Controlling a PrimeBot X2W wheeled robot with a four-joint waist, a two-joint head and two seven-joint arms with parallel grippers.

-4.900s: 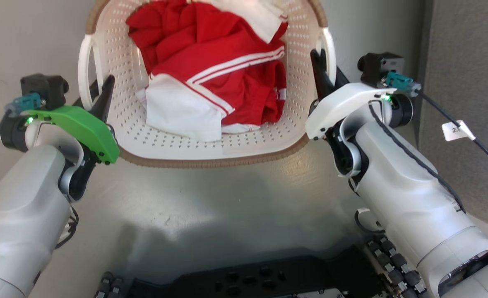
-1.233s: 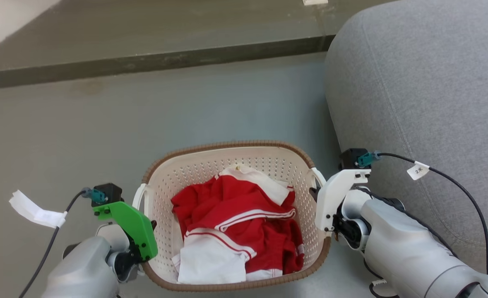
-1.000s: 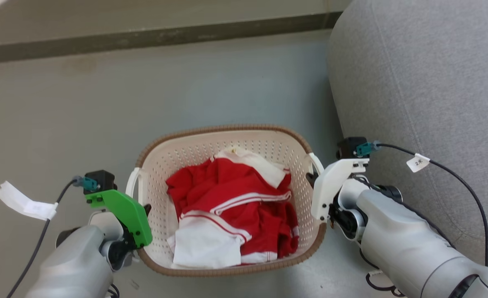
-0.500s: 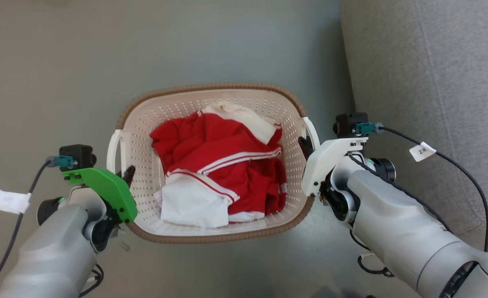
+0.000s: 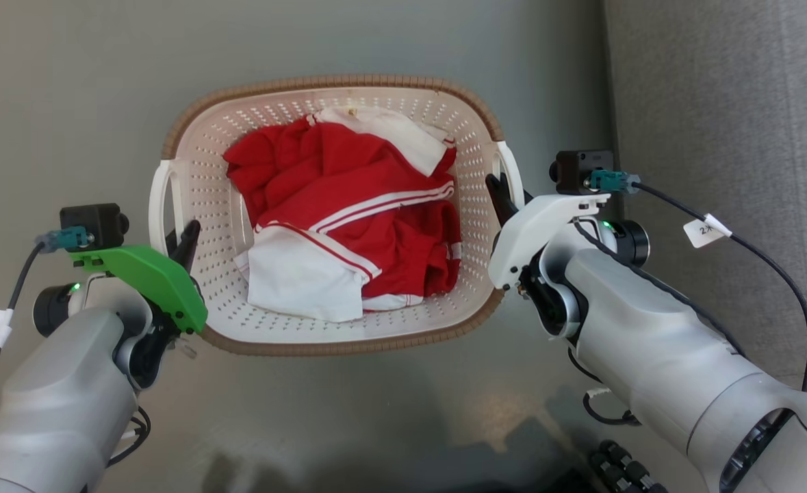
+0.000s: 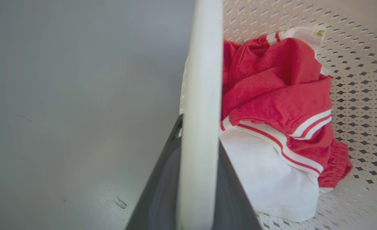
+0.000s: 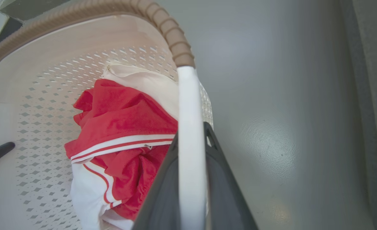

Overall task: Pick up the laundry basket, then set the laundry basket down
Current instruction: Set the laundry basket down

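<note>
The laundry basket (image 5: 328, 83), cream-white and perforated with a brown woven-look rim, sits between my two arms over the grey floor. Red and white clothes (image 5: 348, 212) lie inside it. My left gripper (image 5: 185, 241) is shut on the basket's left white handle (image 6: 202, 80), with one dark finger on each side of the bar. My right gripper (image 5: 502, 195) is shut on the right white handle (image 7: 188, 105) in the same way. I cannot tell whether the basket's bottom touches the floor.
A grey upholstered sofa (image 5: 725, 103) stands close on the right, just beyond my right arm. Grey floor (image 5: 68, 82) lies open to the left and ahead. My dark base (image 5: 622, 472) shows at the bottom right. A tagged cable (image 5: 708, 229) hangs off the right wrist.
The head camera has tilted down, so the basket now sits higher in the picture and looks larger. Both grippers have kept their hold on the handles.
</note>
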